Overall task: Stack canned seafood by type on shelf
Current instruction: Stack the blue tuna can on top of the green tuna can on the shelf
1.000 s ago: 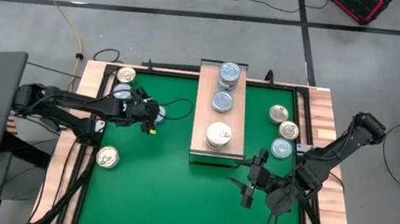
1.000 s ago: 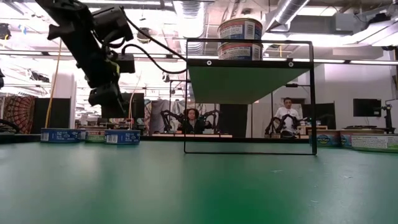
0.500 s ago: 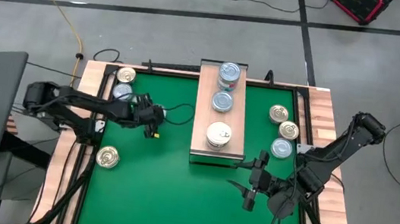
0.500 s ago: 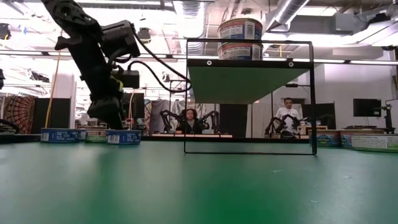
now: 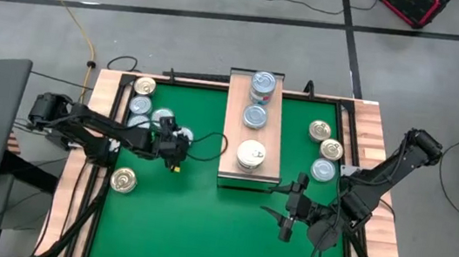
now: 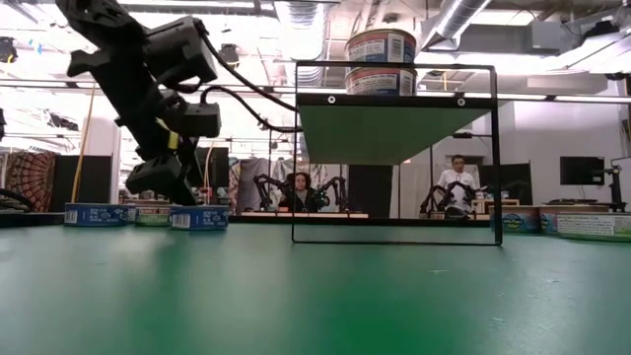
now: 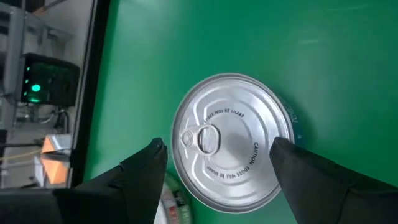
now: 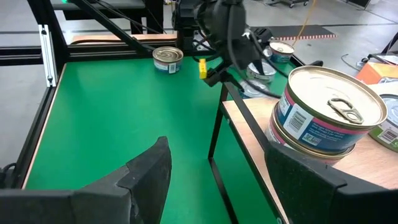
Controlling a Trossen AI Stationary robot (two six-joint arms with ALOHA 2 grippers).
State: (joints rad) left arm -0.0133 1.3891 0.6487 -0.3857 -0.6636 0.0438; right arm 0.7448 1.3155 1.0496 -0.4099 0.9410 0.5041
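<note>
My left gripper (image 5: 175,145) (image 6: 166,183) hangs open just above a blue-silver tin (image 7: 233,143) on the left half of the green mat. Its fingers stand on either side of the tin's top without touching it. This is probably the tin (image 5: 163,119) beside another blue-silver one (image 5: 139,104). Gold tins lie at the far left (image 5: 144,87) and the near left (image 5: 124,180). The shelf (image 5: 236,129) carries a blue-silver stack, a single blue-silver tin and a white-topped stack (image 5: 251,155) (image 8: 326,118). My right gripper (image 5: 285,213) (image 8: 217,177) waits open near the shelf's near end.
Three loose tins (image 5: 320,131) (image 5: 331,148) (image 5: 323,169) lie on the mat right of the shelf. The shelf stands on a black wire frame (image 6: 394,237). A wooden border (image 5: 105,104) rims the mat. People sit at other arms beyond the table (image 6: 301,187).
My left gripper has gone toward the table's near edge and a little to the right, and has sunk closer to the mat. A blue-silver tin that the arm covered now shows beside it.
</note>
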